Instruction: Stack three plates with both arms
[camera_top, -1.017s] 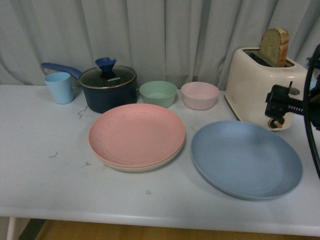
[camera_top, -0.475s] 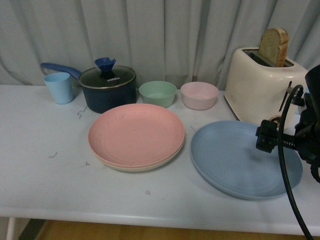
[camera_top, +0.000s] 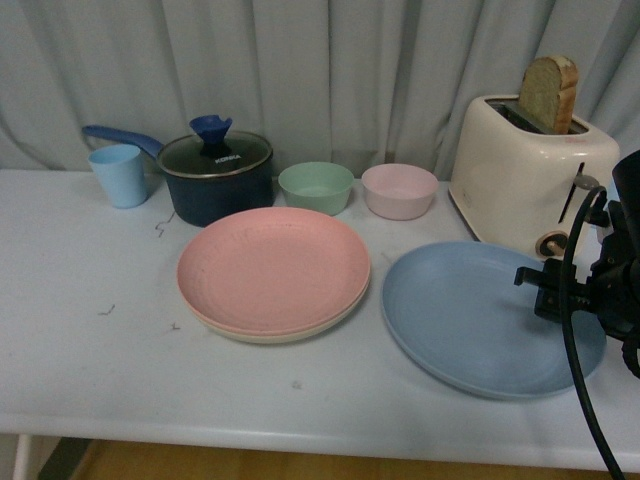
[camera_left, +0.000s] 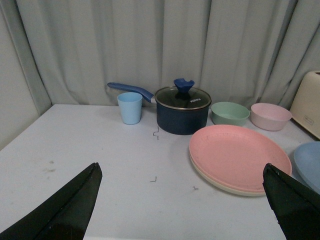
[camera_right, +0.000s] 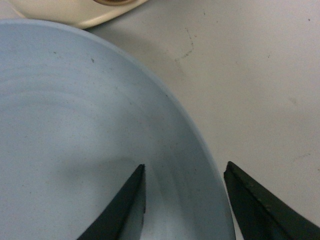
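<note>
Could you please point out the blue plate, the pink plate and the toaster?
blue plate (camera_top: 470, 320), front view, bare centre.
pink plate (camera_top: 272, 268), front view, centre.
toaster (camera_top: 510, 175), front view, side wall.

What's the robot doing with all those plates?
It is stacking plates. The pink plate already sits on the cream plate. The blue plate lies alone on the table beside them, in front of the toaster. The right gripper is open at its rim, one finger over the plate and one outside, not gripping yet. The left gripper is open and holds nothing.
</note>
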